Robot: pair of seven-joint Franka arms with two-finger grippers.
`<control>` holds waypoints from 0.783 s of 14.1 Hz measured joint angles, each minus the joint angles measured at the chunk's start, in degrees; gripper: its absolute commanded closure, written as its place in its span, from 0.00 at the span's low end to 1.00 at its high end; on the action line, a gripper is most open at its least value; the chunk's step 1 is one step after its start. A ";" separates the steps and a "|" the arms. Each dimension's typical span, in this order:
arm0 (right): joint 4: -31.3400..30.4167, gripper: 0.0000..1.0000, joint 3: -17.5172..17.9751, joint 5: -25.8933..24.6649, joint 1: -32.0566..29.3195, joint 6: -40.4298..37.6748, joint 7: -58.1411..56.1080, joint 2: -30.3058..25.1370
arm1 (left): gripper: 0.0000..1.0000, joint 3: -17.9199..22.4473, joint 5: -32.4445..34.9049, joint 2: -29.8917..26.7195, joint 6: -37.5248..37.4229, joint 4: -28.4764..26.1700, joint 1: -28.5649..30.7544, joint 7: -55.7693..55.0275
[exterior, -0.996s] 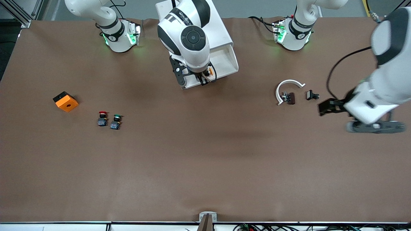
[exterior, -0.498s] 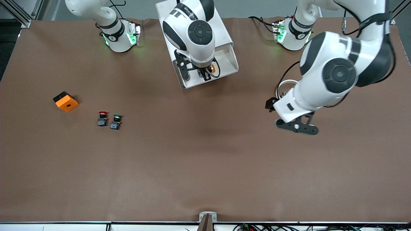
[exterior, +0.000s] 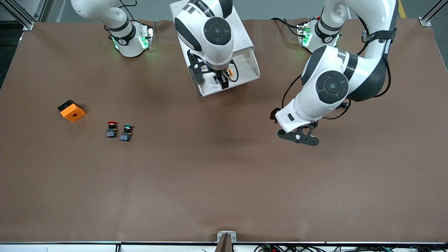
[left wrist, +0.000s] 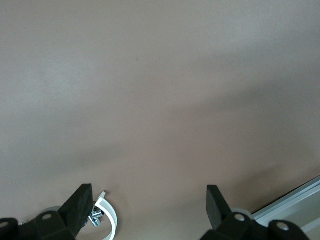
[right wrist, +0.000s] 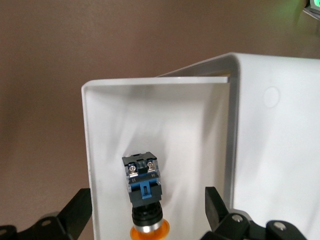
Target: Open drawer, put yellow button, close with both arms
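Observation:
The white cabinet (exterior: 241,31) stands between the arm bases, its top drawer (exterior: 246,73) pulled out toward the front camera. The yellow button (exterior: 230,72) lies on its side on the drawer floor (right wrist: 190,125); in the right wrist view the button (right wrist: 145,192) shows a blue and black body and an orange cap. My right gripper (exterior: 224,79) hangs over the drawer, open, with fingers either side of the button and not touching it (right wrist: 147,205). My left gripper (exterior: 274,117) is open and empty over bare table (left wrist: 147,200), beside the cabinet toward the left arm's end.
A red-capped button (exterior: 112,129) and a green-capped button (exterior: 126,132) stand toward the right arm's end, with an orange box (exterior: 71,110) beside them. A white curved piece (left wrist: 107,220) and a small metal part (left wrist: 96,218) lie under the left arm.
The left arm has swung from the left arm's end of the table toward the cabinet. The right gripper has shifted slightly toward the cabinet over the open drawer.

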 measured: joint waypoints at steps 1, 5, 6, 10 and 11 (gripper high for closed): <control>1.02 0.00 -0.23 0.00 -0.21 -0.58 0.00 -0.48 | 0.00 -0.04 0.01 0.21 0.55 -0.34 -0.51 0.00; 4.44 0.00 -0.63 -0.01 -3.24 -3.82 -2.02 -3.59 | 0.00 -0.20 3.67 2.90 5.65 -1.07 -3.21 -1.15; 5.07 0.00 -0.70 -0.02 -4.32 -5.49 -5.94 -4.79 | 0.00 -0.32 4.40 3.73 6.56 -1.11 -4.20 -2.74; 5.93 0.00 -0.99 -0.06 -10.58 -11.69 -26.22 -11.21 | 0.00 -0.73 4.70 8.19 14.07 -1.33 -9.27 -14.46; 5.93 0.00 -1.04 -0.06 -12.84 -12.51 -32.64 -13.05 | 0.00 -0.91 4.37 9.11 14.72 -1.35 -10.13 -17.62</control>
